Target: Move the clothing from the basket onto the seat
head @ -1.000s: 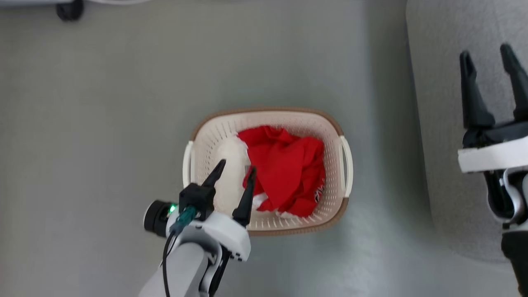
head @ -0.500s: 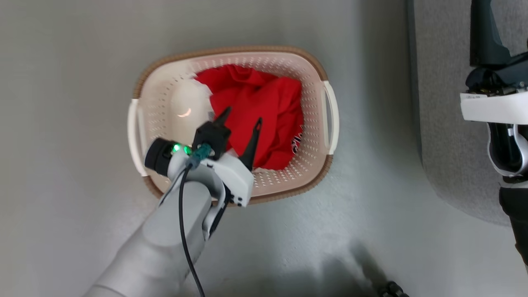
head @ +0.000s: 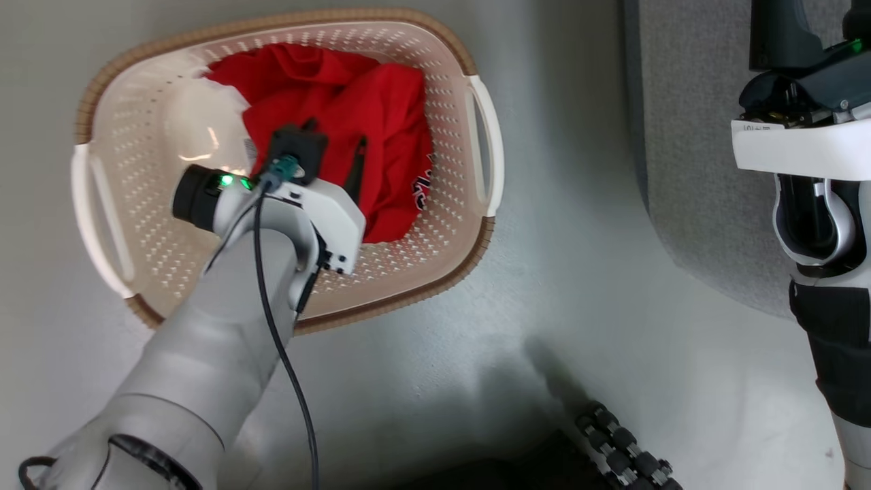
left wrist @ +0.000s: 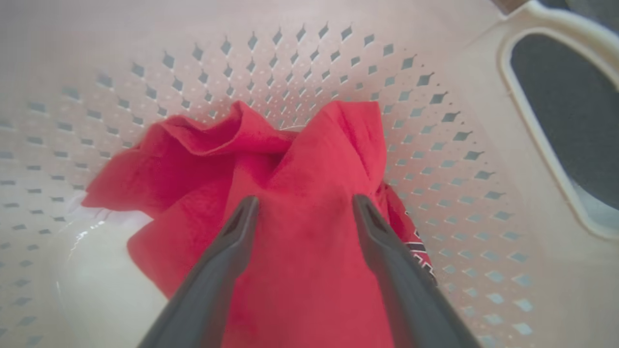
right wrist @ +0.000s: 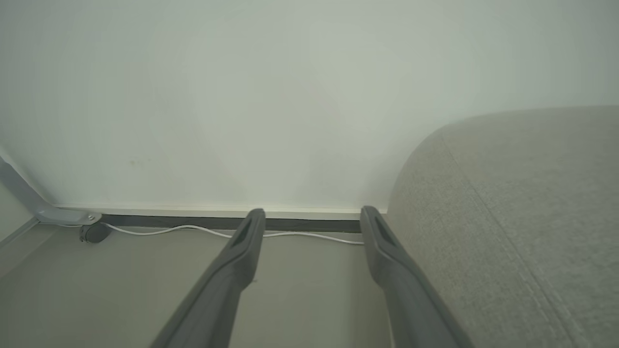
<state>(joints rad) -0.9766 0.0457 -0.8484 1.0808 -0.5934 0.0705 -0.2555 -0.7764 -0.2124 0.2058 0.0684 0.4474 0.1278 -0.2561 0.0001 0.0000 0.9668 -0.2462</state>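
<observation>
Smooth pale grey floor [head: 578, 286], matte, w/ soft shadows. Right wrist view: plain off-white wall [right wrist: 290, 96], dark skirting strip [right wrist: 309, 224] along its base, thin white cable [right wrist: 309, 235] on floor just in front. Far left: small black caster wheel [right wrist: 94, 233] under slanted grey metal bar [right wrist: 24, 198].

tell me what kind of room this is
Probably a living room or a mock-up: grey sofa by a plain wall, laundry basket of red clothes on the floor.
</observation>
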